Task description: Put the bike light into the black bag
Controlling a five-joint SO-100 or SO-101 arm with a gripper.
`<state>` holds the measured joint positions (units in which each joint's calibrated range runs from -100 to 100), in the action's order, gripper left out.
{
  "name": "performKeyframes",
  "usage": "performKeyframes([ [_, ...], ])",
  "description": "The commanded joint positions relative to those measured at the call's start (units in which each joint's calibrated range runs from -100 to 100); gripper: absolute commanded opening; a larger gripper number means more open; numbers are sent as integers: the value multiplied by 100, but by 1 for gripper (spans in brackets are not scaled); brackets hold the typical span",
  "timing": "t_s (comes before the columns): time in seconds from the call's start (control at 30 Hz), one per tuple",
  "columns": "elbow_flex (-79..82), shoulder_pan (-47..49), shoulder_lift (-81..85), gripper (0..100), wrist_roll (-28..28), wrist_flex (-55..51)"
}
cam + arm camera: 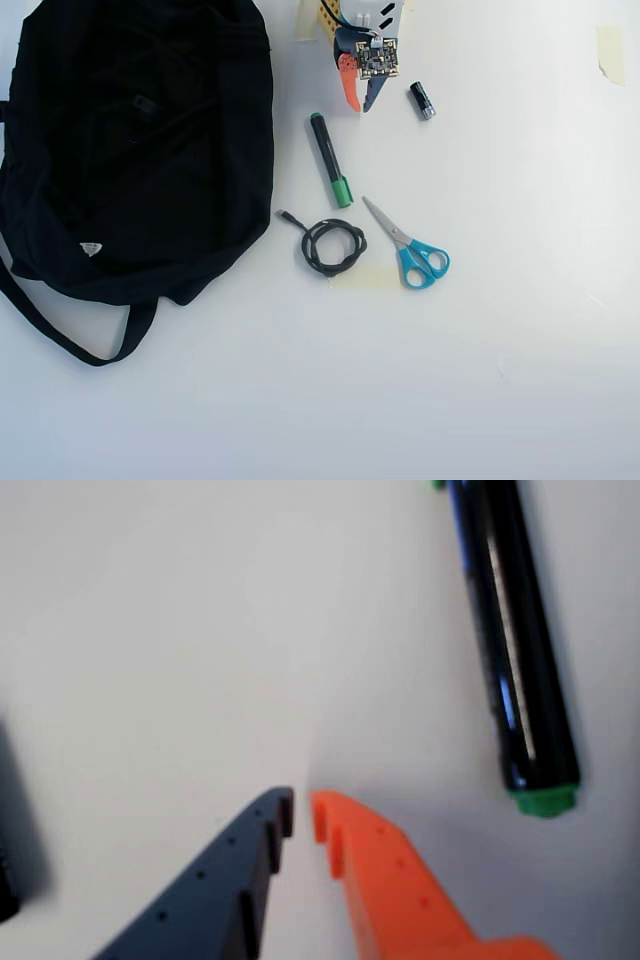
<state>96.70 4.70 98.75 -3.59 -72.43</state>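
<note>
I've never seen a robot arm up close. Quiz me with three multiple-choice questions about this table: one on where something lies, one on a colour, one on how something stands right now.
1. In the overhead view, where does the black bag lie?
A. left side
B. right side
C. bottom centre

2. What colour are the scissors' handles?
A. red
B. blue
C. yellow

3. How does the gripper stand?
A. clamped on the marker
B. holding nothing, fingertips nearly together
C. inside the bag

Answers:
1 A, the bag fills the upper left.
2 B, the loops show bright blue.
3 B, the wrist view shows only bare table between the fingertips, with the marker lying apart.
</note>
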Motion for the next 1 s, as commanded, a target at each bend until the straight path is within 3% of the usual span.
performKeyframes([
  [0.0,258,-36,100,2,2,-35],
  [0.97,258,23,91,2,-8,-35],
])
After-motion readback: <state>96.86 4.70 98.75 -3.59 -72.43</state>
